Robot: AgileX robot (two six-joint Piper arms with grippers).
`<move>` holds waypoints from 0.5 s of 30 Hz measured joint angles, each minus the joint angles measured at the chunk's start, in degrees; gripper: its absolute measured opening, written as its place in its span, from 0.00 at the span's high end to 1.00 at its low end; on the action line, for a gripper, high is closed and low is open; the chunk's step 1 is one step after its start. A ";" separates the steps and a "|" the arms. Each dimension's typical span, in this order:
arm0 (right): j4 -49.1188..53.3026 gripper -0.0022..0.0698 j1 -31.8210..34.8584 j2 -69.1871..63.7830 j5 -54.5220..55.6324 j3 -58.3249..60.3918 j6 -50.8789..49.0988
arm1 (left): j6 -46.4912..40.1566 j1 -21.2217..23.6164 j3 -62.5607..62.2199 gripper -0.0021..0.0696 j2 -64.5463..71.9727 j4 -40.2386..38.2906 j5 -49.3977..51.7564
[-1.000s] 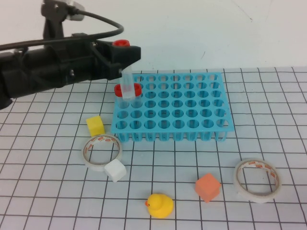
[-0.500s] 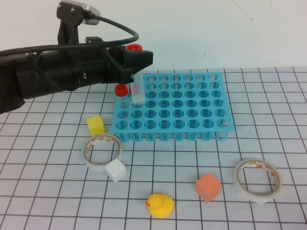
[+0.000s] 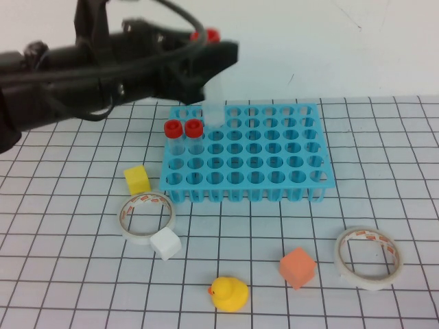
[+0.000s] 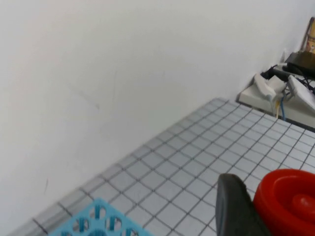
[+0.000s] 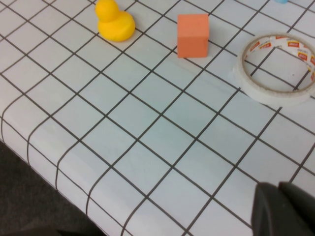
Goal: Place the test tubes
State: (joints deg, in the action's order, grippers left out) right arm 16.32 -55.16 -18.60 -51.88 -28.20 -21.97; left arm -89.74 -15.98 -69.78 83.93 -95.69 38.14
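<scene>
Blurrily, my left fingers [image 4: 235, 209] hover above the rack's [image 3: 274, 147] rear-left corner, apparently pinching a red-capped test tube [image 4: 290, 201] whose glass is smeared. Two tubes [image 3: 194, 127] stand at the rack's left end; holes rightward lie open. My right fingers [image 5: 283, 209], pressed together and cut off, sit well apart from the rack.

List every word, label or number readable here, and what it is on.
Tape roll by the orange cube: red print on its core, too small to read.
Second tape roll by the white cube: same print, too blurred to read.
No text elsewhere: not on the rack, the left gripper holding a test tube above it, or the right gripper over the table's near edge.
</scene>
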 joint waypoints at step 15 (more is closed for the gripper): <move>0.00 0.97 0.00 0.00 -0.24 0.00 0.00 | 32.40 -6.66 -0.08 0.63 -7.03 29.08 -27.75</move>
State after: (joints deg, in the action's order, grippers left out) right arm 16.32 -55.16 -18.60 -52.12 -28.20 -21.97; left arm -57.34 -22.63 -69.86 76.90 -66.61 10.39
